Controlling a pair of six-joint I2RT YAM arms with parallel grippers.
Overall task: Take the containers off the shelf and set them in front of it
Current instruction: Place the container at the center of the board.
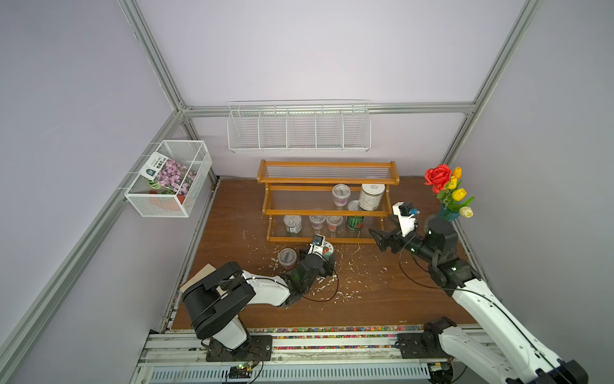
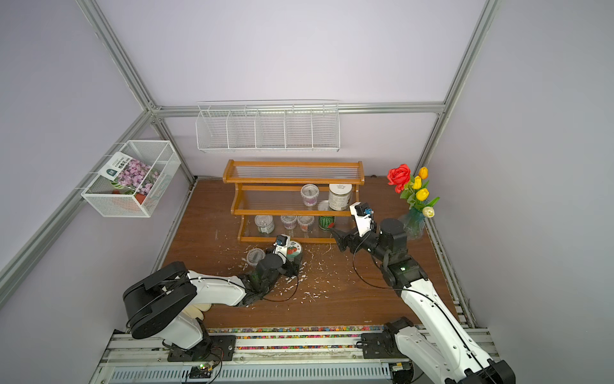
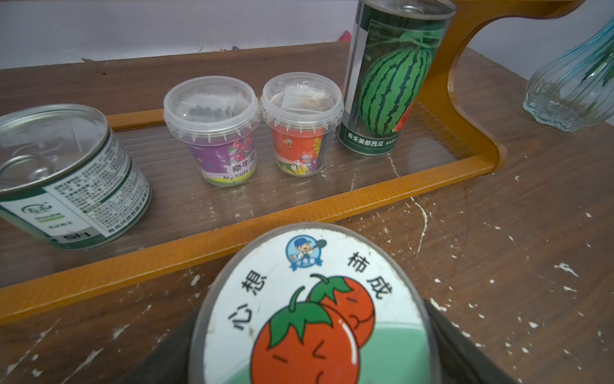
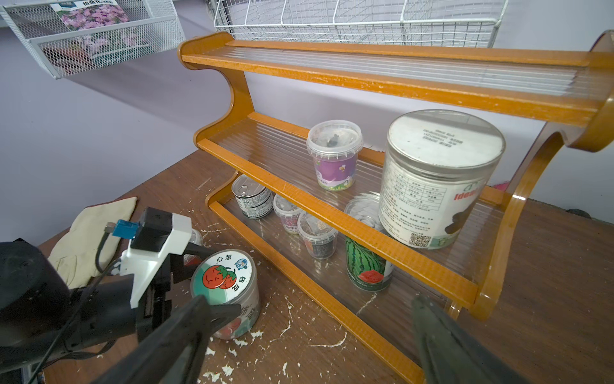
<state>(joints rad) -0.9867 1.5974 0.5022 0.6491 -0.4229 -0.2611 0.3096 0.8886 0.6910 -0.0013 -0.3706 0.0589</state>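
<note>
My left gripper (image 1: 319, 257) is shut on the red-fruit-labelled jar (image 1: 329, 248) (image 3: 309, 316), which stands on the table just in front of the shelf (image 1: 329, 211). A clear lidded cup (image 1: 287, 257) stands left of it. The middle tier holds a clear cup (image 1: 341, 194) and the big white-lidded tin (image 4: 442, 179). On the lowest tier are the pull-tab can (image 3: 63, 179), two clear cups (image 3: 216, 133) (image 3: 300, 129) and the watermelon can (image 3: 392, 83). My right gripper (image 4: 310, 299) hangs open and empty before the shelf's right end.
A glass vase of flowers (image 1: 445, 212) stands right of the shelf, close behind the right arm. White wire baskets (image 1: 299, 129) (image 1: 169, 179) hang on the walls. A pale cloth (image 4: 93, 232) lies at the table's left. White flakes litter the wood.
</note>
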